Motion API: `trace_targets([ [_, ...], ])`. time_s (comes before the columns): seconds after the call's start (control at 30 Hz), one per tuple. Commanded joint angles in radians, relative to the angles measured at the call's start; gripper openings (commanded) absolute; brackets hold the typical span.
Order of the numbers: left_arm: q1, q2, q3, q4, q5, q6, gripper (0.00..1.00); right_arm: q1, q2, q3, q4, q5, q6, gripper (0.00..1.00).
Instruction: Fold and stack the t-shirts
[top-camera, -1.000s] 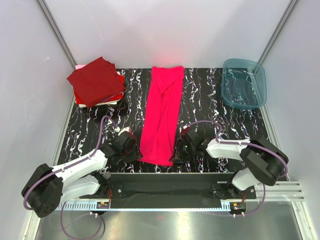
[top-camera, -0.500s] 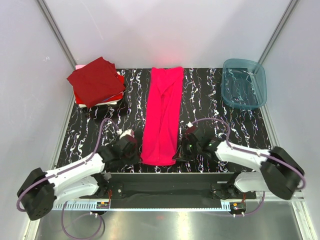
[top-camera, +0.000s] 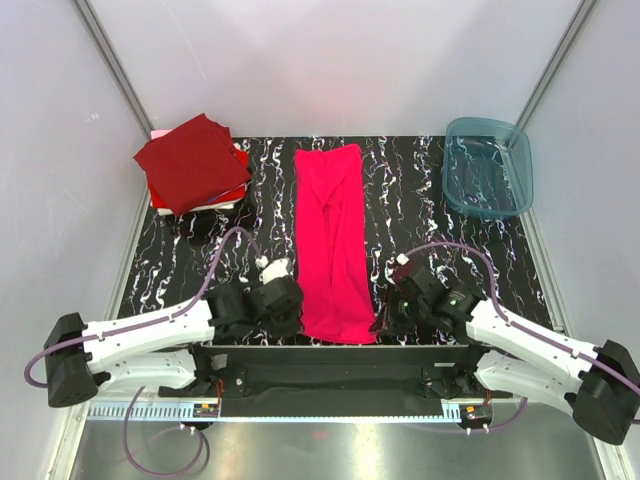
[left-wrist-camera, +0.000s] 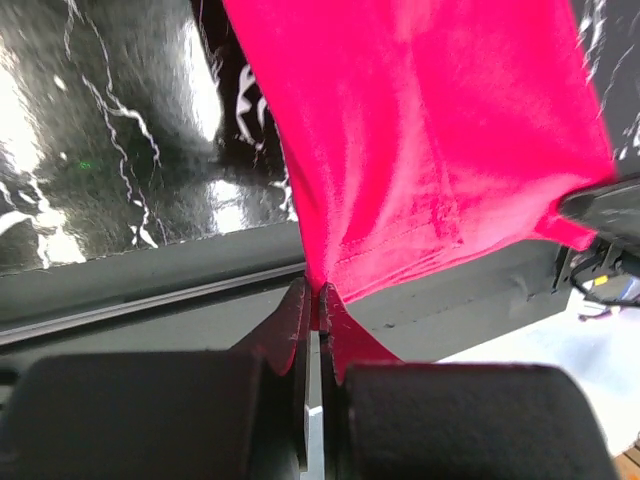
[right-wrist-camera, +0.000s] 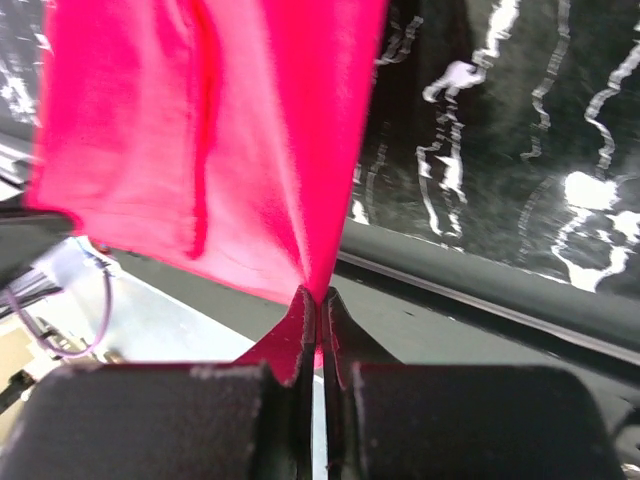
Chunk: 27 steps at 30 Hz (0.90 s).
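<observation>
A magenta-pink t-shirt (top-camera: 335, 240), folded into a long strip, lies down the middle of the black marbled table. Its near end hangs lifted over the table's front edge. My left gripper (top-camera: 298, 325) is shut on the near left corner of the pink cloth (left-wrist-camera: 420, 150), pinched between its fingertips (left-wrist-camera: 297, 310). Pinching the near right corner of the same cloth (right-wrist-camera: 200, 140) is my right gripper (top-camera: 380, 322), also shut. At the back left sits a stack of folded t-shirts (top-camera: 192, 163), dark maroon on top with red and white below.
A teal translucent plastic bin (top-camera: 487, 167) stands at the back right corner. Grey walls close in the table on three sides. The dark front rail (top-camera: 330, 360) with the arm bases runs along the near edge, just below the held hem.
Both grippers closed on the near corners of the pink t-shirt and drew its near end toward the front edge and slightly right. The far end slid a little down the table.
</observation>
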<state>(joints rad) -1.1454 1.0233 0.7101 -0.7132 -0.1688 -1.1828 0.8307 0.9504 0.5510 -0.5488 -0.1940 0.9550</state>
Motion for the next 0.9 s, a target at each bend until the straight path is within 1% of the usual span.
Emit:
trace_targets([
  [0.0,0.007,0.044,0.149,-0.142,-0.095,0.049,0.0,0.007,-0.019,0.064,-0.063,0.05,-0.03,0.0],
  [0.03,0.03,0.067,0.208,-0.164,-0.113,0.066,0.0,0.007,-0.009,0.114,-0.086,0.068,-0.045,0.0],
  [0.1,0.067,0.084,0.253,-0.192,-0.109,0.129,0.0,0.005,0.016,0.176,-0.111,0.126,-0.07,0.0],
  [0.13,0.11,0.092,0.284,-0.192,-0.092,0.149,0.0,0.004,0.034,0.249,-0.149,0.152,-0.085,0.0],
  [0.2,0.154,0.112,0.305,-0.187,-0.074,0.213,0.01,-0.004,0.105,0.32,-0.183,0.223,-0.139,0.0],
  [0.23,0.197,0.121,0.327,-0.187,-0.054,0.232,0.01,-0.014,0.131,0.379,-0.2,0.234,-0.18,0.0],
  [0.27,0.217,0.136,0.336,-0.186,-0.046,0.27,0.01,-0.025,0.186,0.404,-0.206,0.244,-0.199,0.0],
  [0.33,0.272,0.158,0.357,-0.166,-0.011,0.307,0.01,-0.073,0.238,0.469,-0.197,0.231,-0.242,0.0],
  [0.43,0.337,0.219,0.408,-0.158,0.015,0.373,0.0,-0.154,0.373,0.545,-0.175,0.17,-0.332,0.0],
  [0.53,0.398,0.317,0.48,-0.158,0.035,0.437,0.0,-0.229,0.471,0.622,-0.163,0.114,-0.39,0.0],
  [0.67,0.472,0.437,0.583,-0.16,0.063,0.52,0.0,-0.284,0.6,0.727,-0.166,0.087,-0.462,0.0],
  [0.7,0.495,0.463,0.63,-0.169,0.071,0.534,0.0,-0.297,0.628,0.748,-0.175,0.077,-0.479,0.0],
  [0.73,0.506,0.512,0.652,-0.175,0.069,0.545,0.0,-0.317,0.681,0.789,-0.178,0.067,-0.501,0.0],
  [0.87,0.555,0.612,0.739,-0.177,0.1,0.598,0.0,-0.357,0.797,0.886,-0.194,0.031,-0.547,0.0],
])
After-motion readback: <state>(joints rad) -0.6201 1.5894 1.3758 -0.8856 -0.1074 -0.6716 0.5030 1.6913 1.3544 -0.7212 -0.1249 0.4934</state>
